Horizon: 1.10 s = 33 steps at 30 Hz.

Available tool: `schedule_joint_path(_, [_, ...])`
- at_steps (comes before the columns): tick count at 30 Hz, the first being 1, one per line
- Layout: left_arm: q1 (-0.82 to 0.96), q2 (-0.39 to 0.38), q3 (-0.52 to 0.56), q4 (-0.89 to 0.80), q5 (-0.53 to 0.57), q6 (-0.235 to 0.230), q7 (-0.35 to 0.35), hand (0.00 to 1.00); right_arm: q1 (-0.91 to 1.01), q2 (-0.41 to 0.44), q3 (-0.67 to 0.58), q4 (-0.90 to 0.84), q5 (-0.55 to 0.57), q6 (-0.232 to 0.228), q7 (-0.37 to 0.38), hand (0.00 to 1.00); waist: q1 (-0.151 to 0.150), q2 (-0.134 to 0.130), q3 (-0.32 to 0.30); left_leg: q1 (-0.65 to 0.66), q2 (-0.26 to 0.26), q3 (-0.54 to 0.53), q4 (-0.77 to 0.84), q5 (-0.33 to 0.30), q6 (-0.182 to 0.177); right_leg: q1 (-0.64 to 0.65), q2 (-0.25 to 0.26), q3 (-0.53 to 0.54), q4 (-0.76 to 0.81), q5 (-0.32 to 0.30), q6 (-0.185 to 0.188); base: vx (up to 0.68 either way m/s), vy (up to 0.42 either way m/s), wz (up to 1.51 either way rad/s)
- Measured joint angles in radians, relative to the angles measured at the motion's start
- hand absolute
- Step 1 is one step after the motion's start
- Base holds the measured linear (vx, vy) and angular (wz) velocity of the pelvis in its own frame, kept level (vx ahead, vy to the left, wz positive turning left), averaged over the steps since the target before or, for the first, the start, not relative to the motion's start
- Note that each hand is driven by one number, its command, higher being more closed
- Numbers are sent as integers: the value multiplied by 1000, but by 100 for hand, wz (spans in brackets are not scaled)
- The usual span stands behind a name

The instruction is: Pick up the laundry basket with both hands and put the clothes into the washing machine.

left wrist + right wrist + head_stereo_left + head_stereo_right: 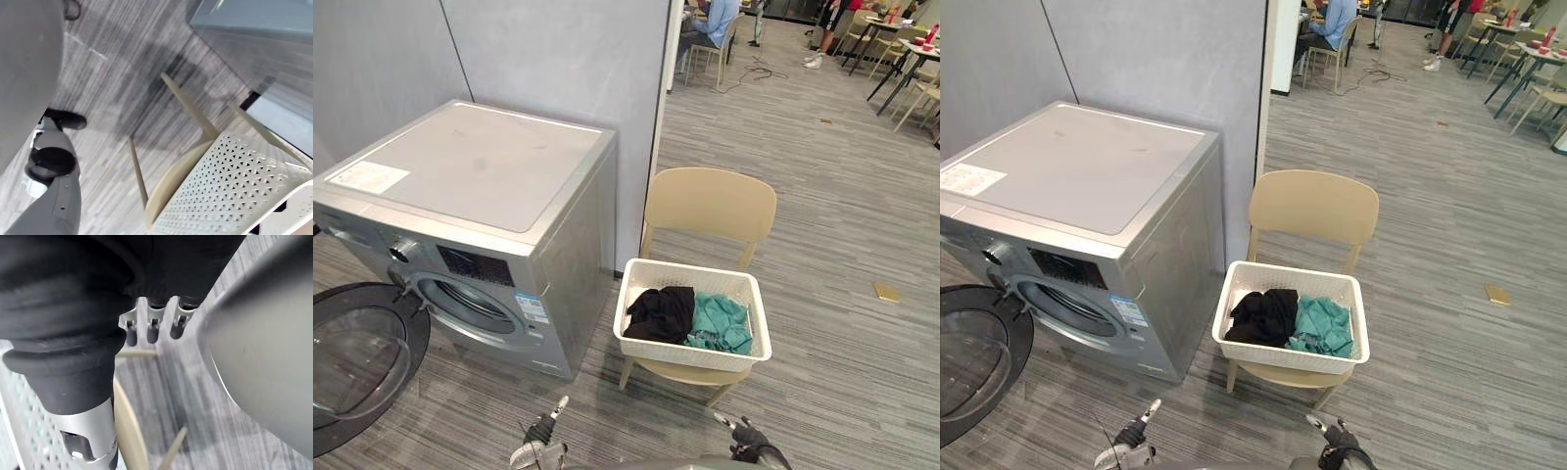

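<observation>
**A:** What's around?

**B:** Washing machine upper left, its door open lower left. Laundry basket sits on chair, centre.

**A:** Hands?

**B:** Left hand and right hand at bottom edge, well apart from the basket. Right fingers relaxed and empty. Left empty too.

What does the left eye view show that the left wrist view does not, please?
The left eye view adds the washing machine with its round door swung open, the black garment and the teal garment inside the basket, the chair's backrest, and the left hand and right hand low at the near edge, holding nothing. The left wrist view adds a nearer look at the seat's front edge and its slanting legs. Both share the white basket resting on the beige chair, and the grey floor.
</observation>
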Motion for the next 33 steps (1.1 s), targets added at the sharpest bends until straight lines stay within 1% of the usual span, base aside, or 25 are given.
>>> schedule_joint_path(2, [2, 0, -4, 17, 18, 1, -1, 0, 1, -27, -13, 44, -2, 8, 0, 0, -5, 11, -5, 1, 18, -32, -13, 13, -21, 48, 14, -28, -90, -4, 7, -3, -262, -2])
schedule_joint_path(3, [3, 2, -4, 28, 30, 1, -1, 0, 3, -34, -20, 65, -3, 15, 1, 0, -19, 14, -5, 0, 25, -46, -17, 17, -28, 83, 28, -38, -152, -4, 8, -26, -199, 12])
schedule_joint_path(4, [5, 6, -4, 39, 30, 3, -2, 0, 8, -42, -38, 70, 0, 21, 1, 0, -28, 20, -7, 0, 34, -56, -23, 21, -35, 107, 39, -50, -200, 8, 21, -33, -212, 14])
schedule_joint_path(6, [9, 9, -4, 45, 29, 8, -3, 0, 7, -56, -38, 84, -2, 25, 1, 0, -41, 21, -8, 1, 42, -71, -34, 28, -46, 133, 51, -57, -251, 35, 20, -23, -65, 17])
schedule_joint_path(8, [12, 12, -2, 44, 28, 6, -2, 0, 9, -64, -37, 92, -2, 27, 0, 0, -41, 26, -14, -1, 46, -77, -46, 28, -46, 149, 56, -62, -297, 63, 21, -52, -8, 12])
schedule_joint_path(10, [21, 27, 8, 41, 25, 5, -2, 0, 9, -60, -33, 99, -1, 27, 1, 0, -42, 15, -24, -18, 41, -76, -64, 27, -49, 152, 56, -61, -359, 102, 24, -80, 30, -6])
schedule_joint_path(12, [25, 45, 9, 41, 12, 6, -1, 0, 13, -59, -17, 102, 0, 27, 0, 0, -43, 7, -24, -34, 32, -75, -63, 28, -50, 151, 50, -56, -389, 125, 22, -57, 40, -9])
schedule_joint_path(16, [40, 69, 20, 41, -14, 6, 0, 0, 35, -62, 11, 108, 1, 27, 1, 0, -47, -5, -30, -37, 28, -80, -63, 28, -50, 152, 48, -61, -405, 130, 26, -30, 12, 2])
schedule_joint_path(18, [41, 76, 20, 42, -14, 6, 0, 0, 35, -62, 13, 110, 0, 27, 2, 0, -48, -5, -32, -46, 27, -84, -64, 28, -51, 148, 47, -67, -412, 130, 26, -9, -5, 6])
schedule_joint_path(19, [50, 61, 17, 44, -14, 14, 0, 0, 30, -88, 32, 130, 1, 26, 3, 0, -78, 15, -44, -65, 1, -111, -43, 27, -48, 155, 23, -100, -416, 134, 30, 0, 0, 0])
schedule_joint_path(27, [50, 61, 17, 44, -13, 13, 0, 0, 45, -89, 33, 129, 3, 25, 3, 0, -79, 16, -43, -71, 2, -105, -50, 27, -48, 144, 23, -94, -417, 134, 30, 0, 0, -2])
schedule_joint_path(31, [54, 61, 15, 44, -12, 4, 1, 0, 68, -95, 32, 126, 10, 24, 3, 0, -78, 23, -51, -86, 4, -81, -70, 27, -48, 110, 23, -76, -418, 133, 32, 15, 2, -14])
schedule_joint_path(33, [58, 61, 10, 45, -12, 2, 1, 0, 79, -97, 32, 126, 13, 24, 3, 0, -84, 28, -52, -84, 5, -80, -80, 28, -48, 107, 23, -77, -419, 130, 36, 74, -1, -2])
